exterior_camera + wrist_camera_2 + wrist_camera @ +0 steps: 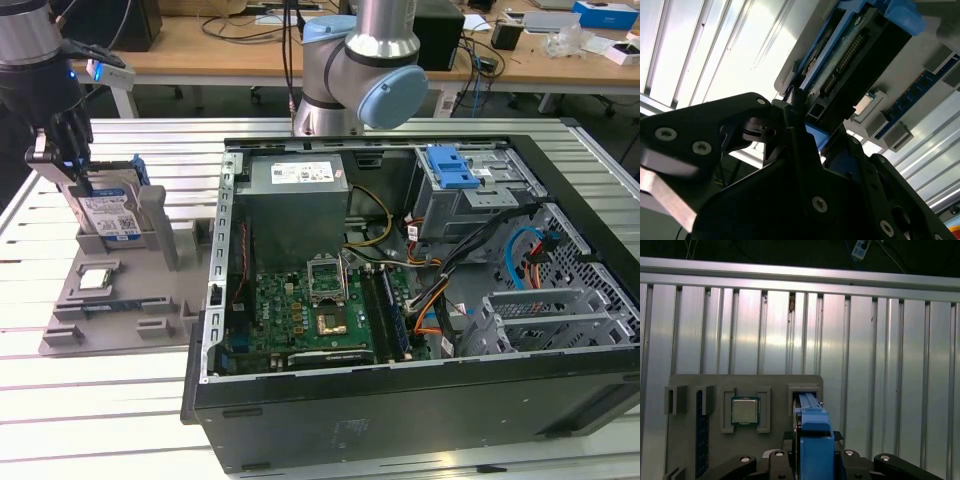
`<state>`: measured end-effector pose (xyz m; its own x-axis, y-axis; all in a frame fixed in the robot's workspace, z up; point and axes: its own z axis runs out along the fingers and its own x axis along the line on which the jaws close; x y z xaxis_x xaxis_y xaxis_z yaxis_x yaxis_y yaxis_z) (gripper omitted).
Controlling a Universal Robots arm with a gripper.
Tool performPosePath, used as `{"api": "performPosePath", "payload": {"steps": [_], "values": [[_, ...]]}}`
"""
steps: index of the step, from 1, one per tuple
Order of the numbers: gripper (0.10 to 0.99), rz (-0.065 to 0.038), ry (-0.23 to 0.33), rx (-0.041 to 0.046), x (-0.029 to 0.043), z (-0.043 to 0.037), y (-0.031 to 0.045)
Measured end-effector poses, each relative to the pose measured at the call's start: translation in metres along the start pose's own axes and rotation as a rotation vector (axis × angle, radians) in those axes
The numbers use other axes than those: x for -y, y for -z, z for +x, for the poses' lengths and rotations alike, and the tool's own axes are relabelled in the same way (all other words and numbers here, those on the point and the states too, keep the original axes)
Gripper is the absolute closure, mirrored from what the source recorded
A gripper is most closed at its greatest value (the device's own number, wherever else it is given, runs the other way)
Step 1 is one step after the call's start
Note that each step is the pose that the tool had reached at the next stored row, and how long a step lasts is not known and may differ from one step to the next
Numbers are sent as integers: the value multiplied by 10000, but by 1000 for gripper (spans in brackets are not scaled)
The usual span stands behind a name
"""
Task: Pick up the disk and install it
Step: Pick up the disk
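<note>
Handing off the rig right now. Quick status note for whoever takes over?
The gripper is down at the top edge of the flat silver-metal disk, which has a blue-and-white label and blue rails. It has a grip on the disk.
The disk stands upright in its slot on the grey plastic holder tray, at the exterior view's left, outside the open black computer case.
Done: gripper positioned at the disk.
Left: disk not yet lifted out or installed.
</note>
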<state>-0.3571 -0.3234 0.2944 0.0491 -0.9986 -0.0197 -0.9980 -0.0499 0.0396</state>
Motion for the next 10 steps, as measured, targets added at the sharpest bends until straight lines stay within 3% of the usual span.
{"api": "performPosePath", "payload": {"steps": [10], "values": [[718, 0, 0, -1, 0, 0, -2]]}}
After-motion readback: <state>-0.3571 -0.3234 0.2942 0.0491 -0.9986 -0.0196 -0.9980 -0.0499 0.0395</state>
